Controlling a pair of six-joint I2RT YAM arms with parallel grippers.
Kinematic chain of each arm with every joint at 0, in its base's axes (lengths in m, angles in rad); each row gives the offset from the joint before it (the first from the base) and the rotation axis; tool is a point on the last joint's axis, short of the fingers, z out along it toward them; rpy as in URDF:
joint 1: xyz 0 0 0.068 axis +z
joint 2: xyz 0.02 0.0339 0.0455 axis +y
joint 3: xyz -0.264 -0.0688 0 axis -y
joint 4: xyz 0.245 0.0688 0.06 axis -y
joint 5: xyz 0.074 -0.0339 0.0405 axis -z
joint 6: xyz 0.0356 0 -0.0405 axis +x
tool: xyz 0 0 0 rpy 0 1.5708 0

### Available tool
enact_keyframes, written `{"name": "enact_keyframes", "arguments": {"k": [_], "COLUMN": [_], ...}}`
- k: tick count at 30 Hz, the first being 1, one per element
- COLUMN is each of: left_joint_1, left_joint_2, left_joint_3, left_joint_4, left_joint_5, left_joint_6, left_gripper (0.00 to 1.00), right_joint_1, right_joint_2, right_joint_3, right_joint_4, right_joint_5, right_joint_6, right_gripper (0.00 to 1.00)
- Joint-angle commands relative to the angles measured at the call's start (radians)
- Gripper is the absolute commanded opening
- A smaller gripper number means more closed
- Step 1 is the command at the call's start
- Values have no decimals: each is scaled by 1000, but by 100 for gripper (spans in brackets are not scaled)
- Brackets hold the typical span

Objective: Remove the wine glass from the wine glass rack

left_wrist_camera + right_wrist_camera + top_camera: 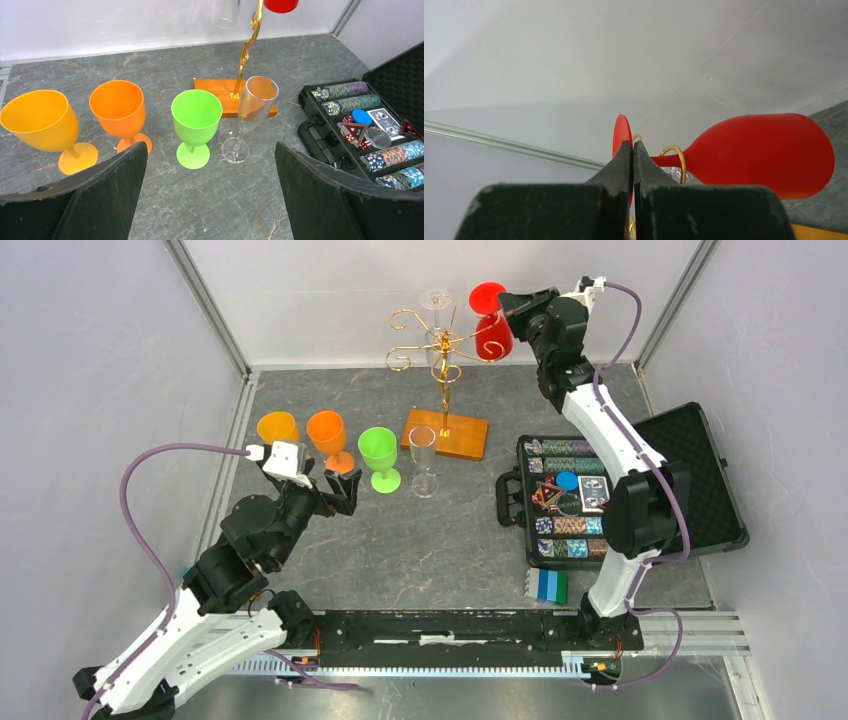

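Red wine glass (769,150), foot between right gripper (632,145) tips, beside rack (444,390) scroll.

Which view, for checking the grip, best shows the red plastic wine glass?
Right wrist: the red plastic wine glass is close, bowl, stem and foot visible, the right gripper shut on the foot. Top external shows it small and distant. Left wrist catches only its bowl at the top edge.

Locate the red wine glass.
Top view, far side of the table: the red wine glass hangs upside down from the gold rack, on its right, with the right gripper closed at its foot.
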Motion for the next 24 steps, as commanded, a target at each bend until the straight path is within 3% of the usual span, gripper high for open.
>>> {"name": "enact_keyframes", "arguments": {"k": [1,12,24], "left_joint_1": [-1,-1,-1], "left_joint_2": [-6,5,8], "left_joint_3": [-5,-7,-6], "left_joint_4": [41,50,51], "left_joint_5": [-13,-3,-2], "left_joint_6": [22,17,15], "left_gripper": [100,100,100], "right_joint_1": [-5,-2,52], "right_joint_2": [-22,-122,-74], "right_joint_3": [15,-115,-81], "right_joint_4": [-22,-1,6], "right_joint_5": [31,52,-46], "right_joint_6": [-14,-6,10], "right_gripper": [0,0,0]}}
